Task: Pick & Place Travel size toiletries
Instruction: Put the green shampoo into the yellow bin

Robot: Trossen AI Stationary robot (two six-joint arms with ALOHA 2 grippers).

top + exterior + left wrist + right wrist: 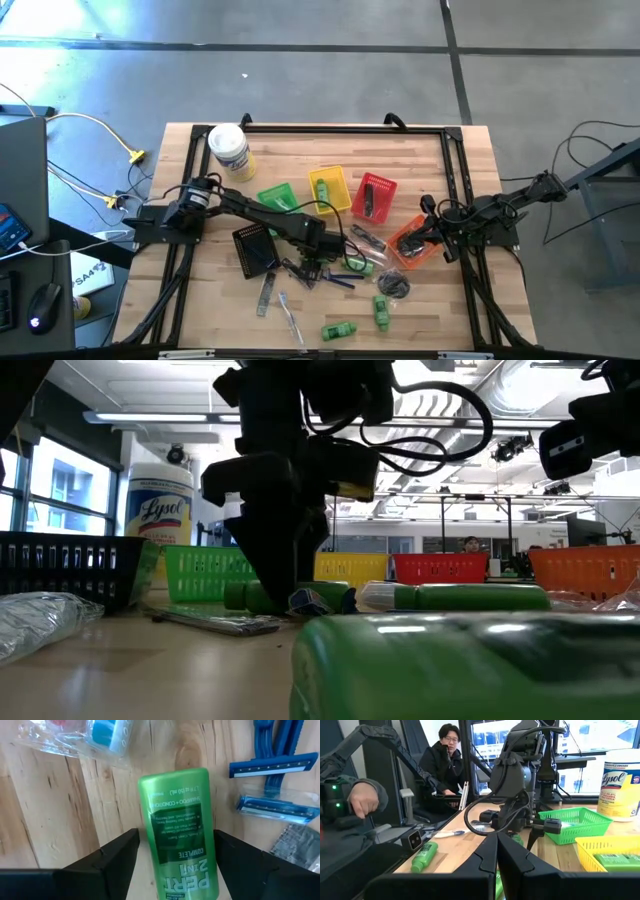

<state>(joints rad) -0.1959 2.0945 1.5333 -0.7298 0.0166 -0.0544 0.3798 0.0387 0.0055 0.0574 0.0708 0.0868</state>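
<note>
The table (200, 310) has bare wood along its near-left edge, well clear of the black basket (254, 249), and that is the widest open room on it. Loose toiletries crowd the middle just beside the black basket: blue razors (280, 767), a wrapped toothbrush (107, 735), a clear stick (291, 318), and two green bottles (339, 329) lie nearer the front edge. Baskets stand in a row beyond: the green basket (277, 194) just beside the black basket with something whitish in clear wrap in it, the yellow basket (331, 188) with a green bottle inside, the red basket (374, 196) with something dark inside, and the orange basket (411, 243) far from the black one, under the right arm. The white canister (229, 151) stands behind them near the far-left corner. The left arm reaches out from the table's left side past the black basket, and the left gripper (172, 862) points down over the clutter, its fingers (117, 855) spread wide on either side of a green shampoo bottle (177, 827) lying flat on the wood, not visibly pinching it. The right gripper (497, 862) rests at the orange basket, fingers pressed together, holding nothing.
</note>
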